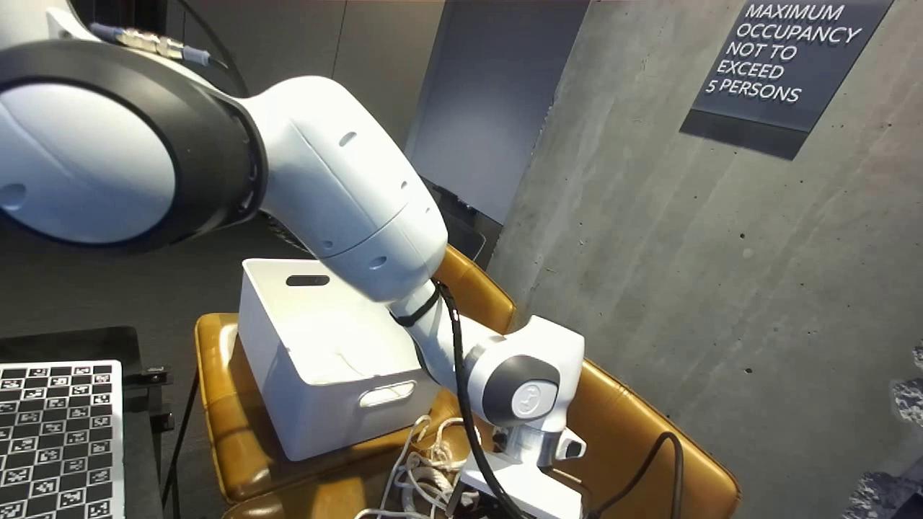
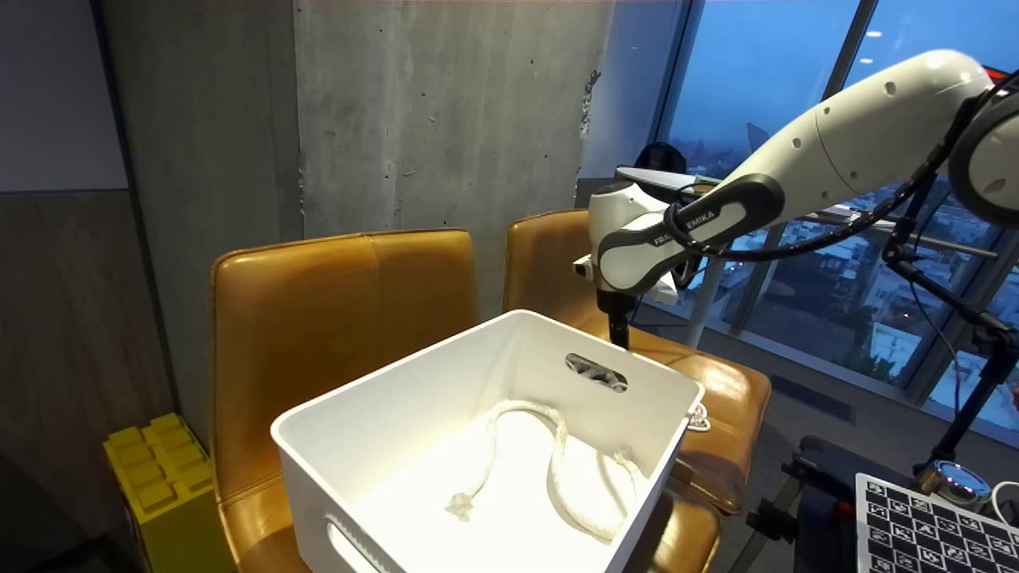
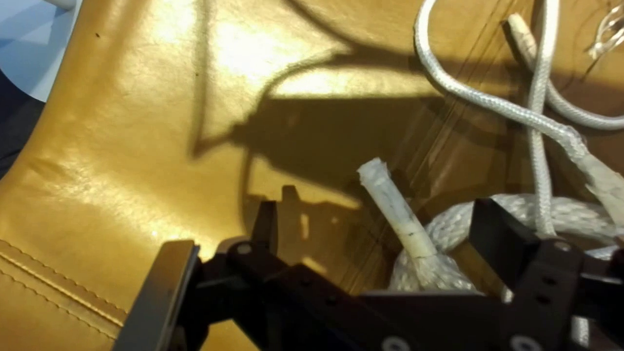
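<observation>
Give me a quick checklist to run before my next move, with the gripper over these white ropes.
1. Gripper open: ok; its jaws stand wide apart.
2. Nothing gripped: ok; the taped rope end shows in the gap, unclamped.
3. Thick braided rope untouched: cannot tell; one finger overlaps it in the wrist view.
4. Thin white rope lengths free of crossings: not ok; they cross in the wrist view.
5. White bin upright: ok; opening up, with a white rope lying inside.
6. Gap between gripper and bin: cannot tell; the bin's end wall hides the fingertips in an exterior view.
</observation>
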Available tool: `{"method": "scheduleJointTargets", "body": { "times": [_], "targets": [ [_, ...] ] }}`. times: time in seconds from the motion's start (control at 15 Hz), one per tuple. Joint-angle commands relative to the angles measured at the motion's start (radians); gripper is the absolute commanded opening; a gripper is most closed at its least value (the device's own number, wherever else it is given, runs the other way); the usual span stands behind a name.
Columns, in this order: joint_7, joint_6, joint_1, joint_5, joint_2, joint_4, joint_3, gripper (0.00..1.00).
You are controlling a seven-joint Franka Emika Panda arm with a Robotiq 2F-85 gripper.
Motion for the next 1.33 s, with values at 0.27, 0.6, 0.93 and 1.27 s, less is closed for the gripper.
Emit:
{"method": "scheduleJointTargets", "body": {
  "times": [0.27,0.6,0.93,1.27],
  "targets": [
    [-0.05,-0.1,-0.008,-0.002,0.151,0.212,0.007,0.97],
    [-0.059,-0.146,-0.007,0.0,0.192,0.278,0.004,0.56],
    [-0.06,-0.165,-0.008,-0.001,0.219,0.31,-0.001,0.18],
    [-0.05,-0.17,-0.001,-0.003,0.207,0.299,-0.008,0.0]
  ]
}}
